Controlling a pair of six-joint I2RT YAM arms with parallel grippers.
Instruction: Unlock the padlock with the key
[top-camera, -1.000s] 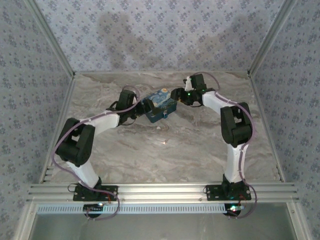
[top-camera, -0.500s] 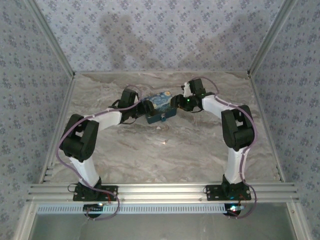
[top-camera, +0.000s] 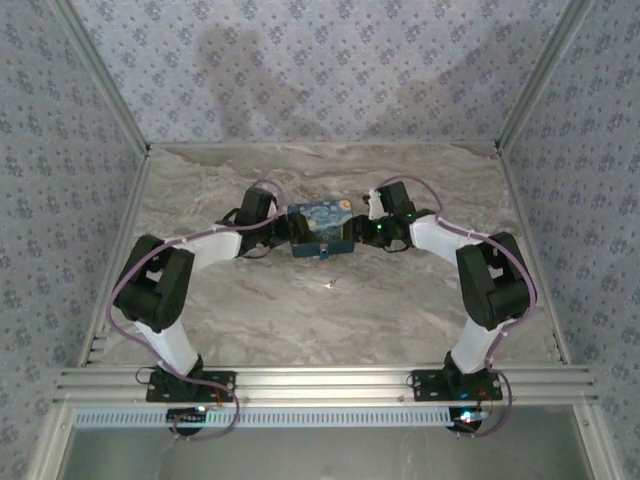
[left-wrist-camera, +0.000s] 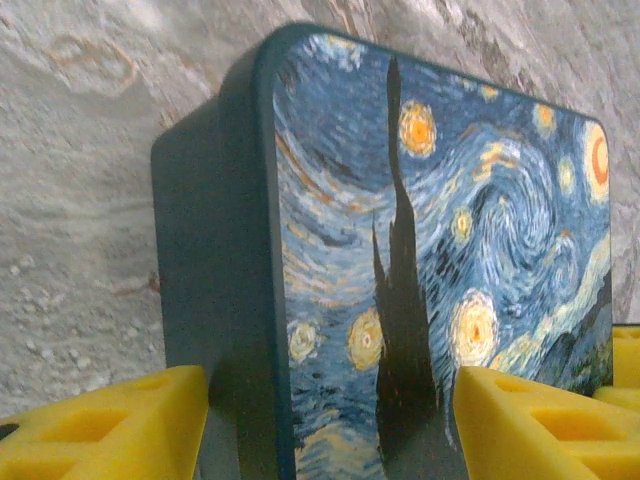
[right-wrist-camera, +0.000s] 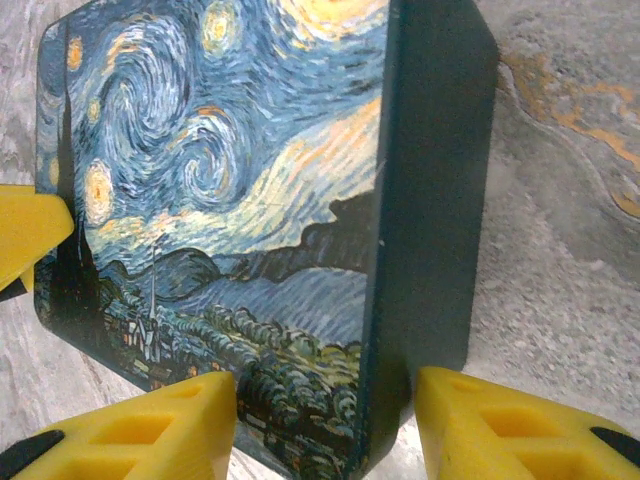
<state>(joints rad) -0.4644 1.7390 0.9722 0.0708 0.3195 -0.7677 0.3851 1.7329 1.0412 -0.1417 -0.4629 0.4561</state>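
Seems barely begun: left pincer (left-wrist-camera: 330, 400) and right pincer (right-wrist-camera: 325, 400) each clamped on an end of the painted box (top-camera: 318, 228); no key gripped, unlocking all ahead.

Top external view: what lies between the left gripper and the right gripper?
The painted box lies between them, the left gripper at its left end and the right gripper at its right end. The top external view shows this.
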